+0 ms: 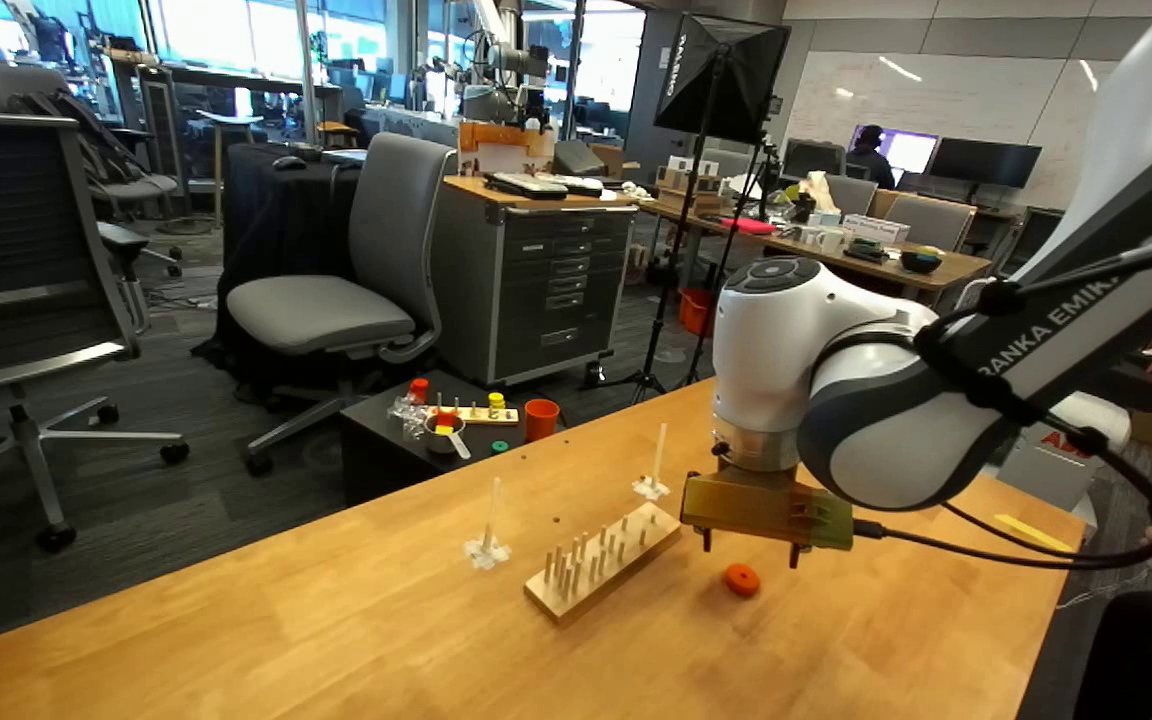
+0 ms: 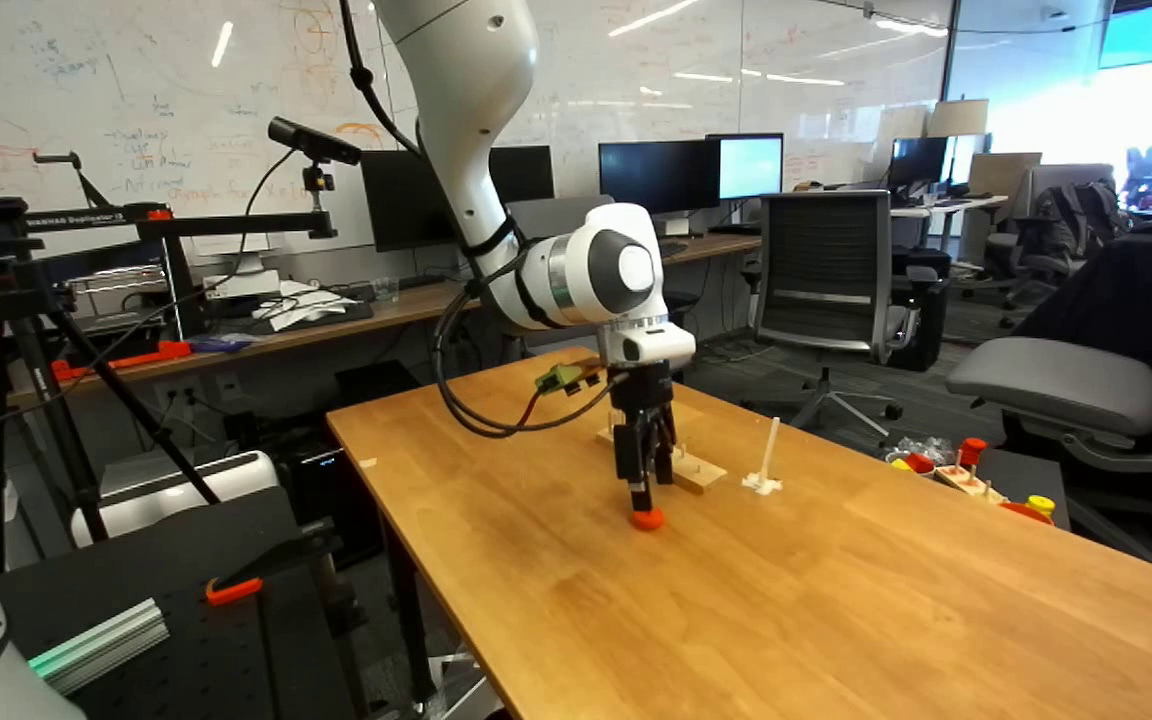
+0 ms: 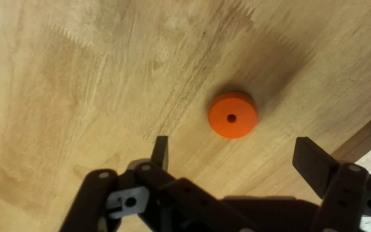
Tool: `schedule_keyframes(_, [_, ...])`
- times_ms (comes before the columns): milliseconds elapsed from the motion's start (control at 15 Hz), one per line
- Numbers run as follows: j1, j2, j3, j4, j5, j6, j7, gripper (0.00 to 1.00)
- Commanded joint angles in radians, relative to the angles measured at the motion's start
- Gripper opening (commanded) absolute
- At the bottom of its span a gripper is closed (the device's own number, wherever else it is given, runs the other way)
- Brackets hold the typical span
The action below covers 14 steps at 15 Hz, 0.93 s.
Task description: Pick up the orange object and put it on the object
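“Near the middle of the wrist view, what lies there?”

“An orange disc point(image 3: 232, 129), flat on the wooden table point(image 3: 76, 96), its small dark hole point(image 3: 231, 118) facing up.”

“And the gripper point(image 3: 232, 151), how does it stand?”

“It spans most of the bottom edge of that frame. Its jaws are spread wide: one black fingertip point(image 3: 160, 149) lower left of the disc, the opposite fingertip point(image 3: 312, 164) lower right. The disc sits a little higher in the frame than the gap between them, clear of both.”

“What else is on the table?”

“In an exterior view, just below centre, a pale board point(image 1: 620, 570) lies slantwise, bearing upright pegs point(image 1: 576, 572). A thin rod point(image 1: 493, 510) stands near its left end, and another rod point(image 1: 659, 455) behind its right end. The disc lies near the board, to its right, on the table beneath the gripper.”

“Where does the arm point(image 2: 576, 280) enter?”

“In an exterior view it reaches from the top edge, left of centre, to the middle of the frame, where a fingertip points down directly above the disc.”

“And the room?”

“In an exterior view, a grey chair point(image 1: 321, 315) left of centre, a drawer cabinet point(image 1: 571, 290) at upper centre, and a black softbox point(image 1: 741, 85) near the top, right of centre.”
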Motion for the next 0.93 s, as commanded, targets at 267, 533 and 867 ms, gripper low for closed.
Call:
schedule_keyframes(267, [0.012, 0.016, -0.008, -0.034, 0.033, 0.111, 0.070, 1.00])
schedule_keyframes(533, [0.006, 0.039, 0.000, -0.048, 0.071, 0.132, 0.063, 1.00])
schedule_keyframes(867, [-0.004, 0.046, 0.004, -0.049, 0.119, 0.152, 0.052, 1.00])
